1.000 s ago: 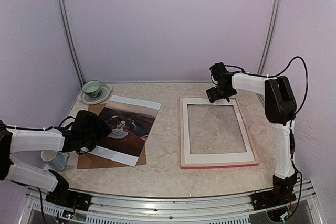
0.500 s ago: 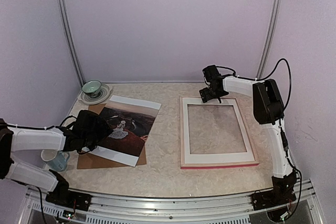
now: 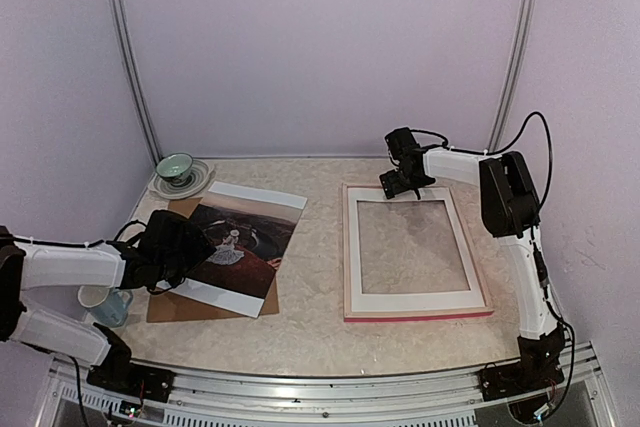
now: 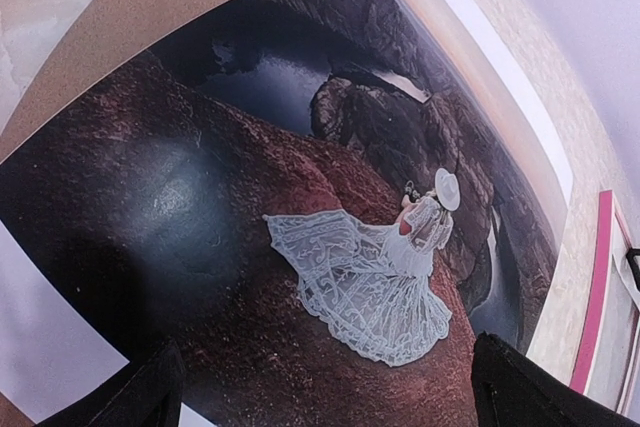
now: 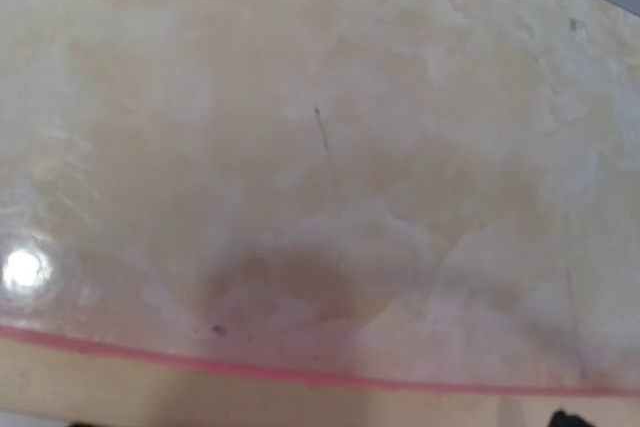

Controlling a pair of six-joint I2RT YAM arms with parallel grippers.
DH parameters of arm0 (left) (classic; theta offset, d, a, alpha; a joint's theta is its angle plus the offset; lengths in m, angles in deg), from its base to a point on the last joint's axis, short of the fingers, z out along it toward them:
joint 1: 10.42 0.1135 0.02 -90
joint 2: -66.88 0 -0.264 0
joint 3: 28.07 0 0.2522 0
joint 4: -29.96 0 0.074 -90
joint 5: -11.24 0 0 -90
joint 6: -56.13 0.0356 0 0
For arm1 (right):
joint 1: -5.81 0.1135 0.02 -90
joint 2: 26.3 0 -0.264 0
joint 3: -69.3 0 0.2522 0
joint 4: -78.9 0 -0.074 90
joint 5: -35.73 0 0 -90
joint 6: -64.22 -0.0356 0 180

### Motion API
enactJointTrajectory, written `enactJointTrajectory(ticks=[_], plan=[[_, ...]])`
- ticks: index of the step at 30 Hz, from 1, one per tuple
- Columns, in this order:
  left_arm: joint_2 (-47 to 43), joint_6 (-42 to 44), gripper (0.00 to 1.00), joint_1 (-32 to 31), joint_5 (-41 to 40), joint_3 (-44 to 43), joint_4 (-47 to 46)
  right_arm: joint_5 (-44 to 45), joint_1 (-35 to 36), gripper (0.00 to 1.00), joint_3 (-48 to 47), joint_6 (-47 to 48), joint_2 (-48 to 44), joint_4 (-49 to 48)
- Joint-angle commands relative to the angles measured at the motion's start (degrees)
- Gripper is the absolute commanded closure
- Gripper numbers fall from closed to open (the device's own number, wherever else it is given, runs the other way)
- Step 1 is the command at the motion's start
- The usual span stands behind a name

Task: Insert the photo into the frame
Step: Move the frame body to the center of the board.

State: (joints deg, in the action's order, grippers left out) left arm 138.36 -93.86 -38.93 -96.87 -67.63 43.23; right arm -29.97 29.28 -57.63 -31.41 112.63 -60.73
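Observation:
The photo (image 3: 245,237), dark reddish-brown with a small figure in a white dress, lies at the left on a brown backing board (image 3: 205,307). My left gripper (image 3: 203,245) hovers low over the photo's left part. In the left wrist view the photo (image 4: 330,197) fills the picture, and the left gripper (image 4: 335,402) is open, with a dark fingertip (image 4: 150,392) in each bottom corner. The frame (image 3: 418,314), thin-railed with a pink edge, lies flat at the right. My right gripper (image 3: 405,184) is open above its far rail (image 5: 200,399), holding nothing.
A white mat border (image 3: 410,299) sits inside the frame. A teal bowl on a saucer (image 3: 176,169) stands at the back left corner. A pale mug (image 3: 105,304) stands beside my left arm near the front left. The frame's pink edge (image 4: 600,287) shows at the far right of the left wrist view.
The right arm has swung left along the frame's far rail and now holds still. The left arm and the photo have not moved.

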Motion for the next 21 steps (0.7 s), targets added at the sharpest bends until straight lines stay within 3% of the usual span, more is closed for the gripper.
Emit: enactJointTrajectory(ticks=[1, 9, 16, 21], plan=[[-0.02, -0.30, 0.01, -0.56, -0.96, -1.28, 0.32, -0.19, 0.47, 0.01, -0.21, 0.61, -0.25, 1.19], [0.71, -0.53, 0.01, -0.84, -0.80, -1.41, 0.05, 1.33, 0.45, 0.01, -3.25, 1.67, -5.29, 1.66], [0.85, -0.32, 0.01, -0.84, -0.66, -1.30, -0.14, 4.04, -0.42, 0.01, 0.82, 1.49, -8.66, 2.61], [0.18, -0.30, 0.01, -0.84, -0.78, -0.72, -0.15, -5.44, -4.06, 0.01, 11.71, -3.34, -16.26, 2.29]])
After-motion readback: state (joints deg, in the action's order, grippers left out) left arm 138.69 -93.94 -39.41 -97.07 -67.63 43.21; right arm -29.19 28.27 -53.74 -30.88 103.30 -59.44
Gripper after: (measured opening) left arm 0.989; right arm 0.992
